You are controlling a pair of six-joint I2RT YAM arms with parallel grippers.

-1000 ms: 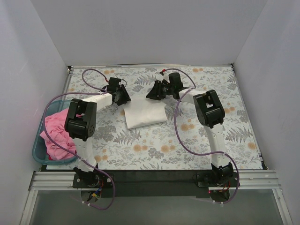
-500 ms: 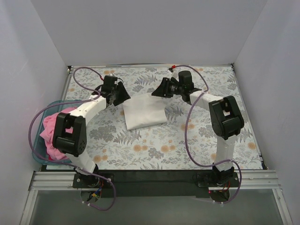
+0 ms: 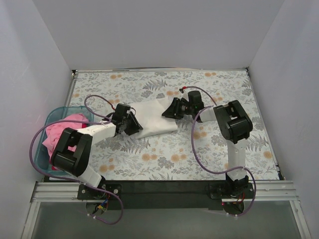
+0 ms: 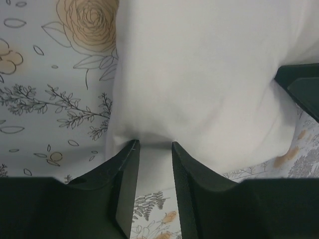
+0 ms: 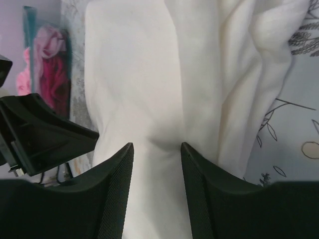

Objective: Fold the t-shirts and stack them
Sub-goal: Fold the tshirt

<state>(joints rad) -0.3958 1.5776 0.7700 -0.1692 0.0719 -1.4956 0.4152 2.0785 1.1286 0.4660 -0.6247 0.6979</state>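
Folded white soft-fabric t-shirt lies mid-way across the floral-print bench. It forms a thick, smooth rectangular pad, rumpled along its right side. Left jaws rest part open near its left edge and right jaws near its right edge. Cloth lies unpinched beneath each pair, so both read as pressing on fabric, probably to square or shift the fold evenly. Crumpled pink t-shirt sits in the teal plastic basket, well apart at far left.
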